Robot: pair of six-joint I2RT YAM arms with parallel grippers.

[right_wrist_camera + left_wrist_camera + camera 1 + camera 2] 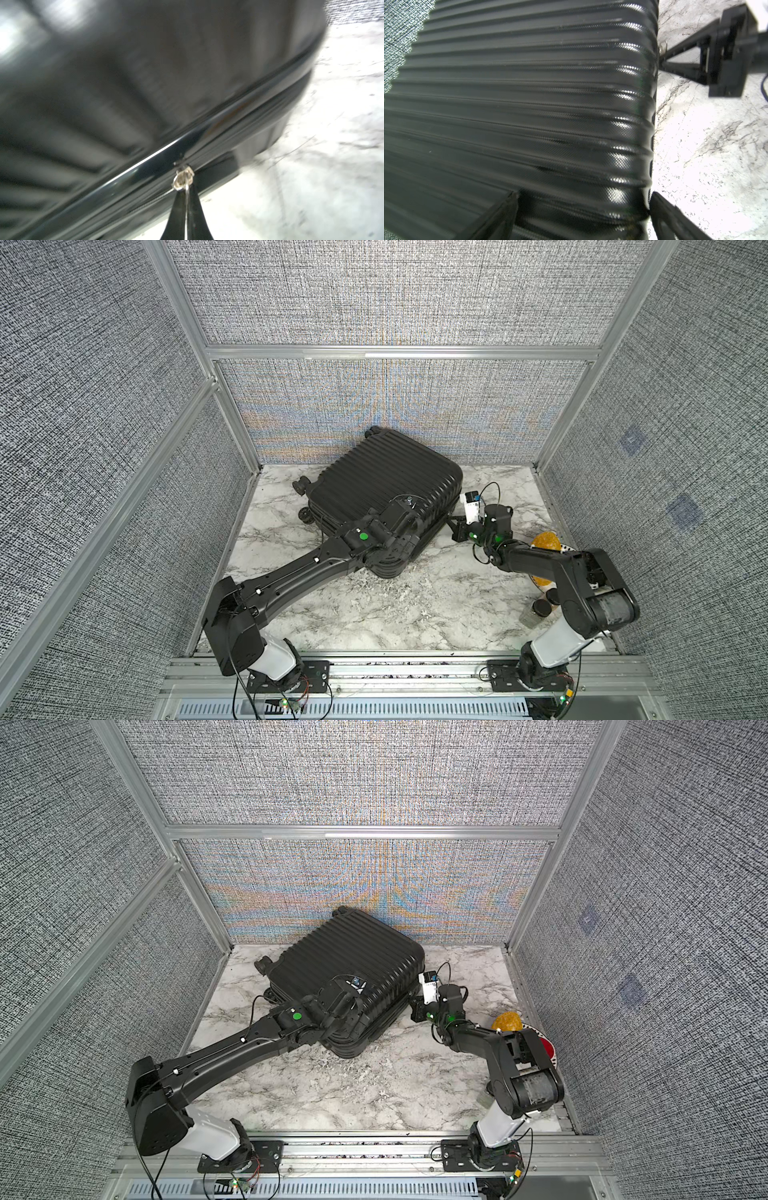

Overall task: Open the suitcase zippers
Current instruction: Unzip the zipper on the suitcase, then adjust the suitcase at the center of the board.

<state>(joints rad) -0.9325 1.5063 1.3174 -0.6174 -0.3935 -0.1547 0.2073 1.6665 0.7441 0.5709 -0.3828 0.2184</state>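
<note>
Because the left tool only straddles the edge of the suitcase with jaws spread wide, gripping nothing, the case could skate across the slick marble-patterned desk once the zip drags. It lies flat at centre-rear in both top views, hard ribbed shell glossy, finely textured, corners rounded. Rightward, the right tool pinches the small silvery zipper pull on the black zip track; that thin tab may slip free, or snag at the curve.

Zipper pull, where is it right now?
In the right wrist view the silver zipper pull sits on the seam of the suitcase, pinched in the shut right claw, on the side toward the robot's right.
</note>
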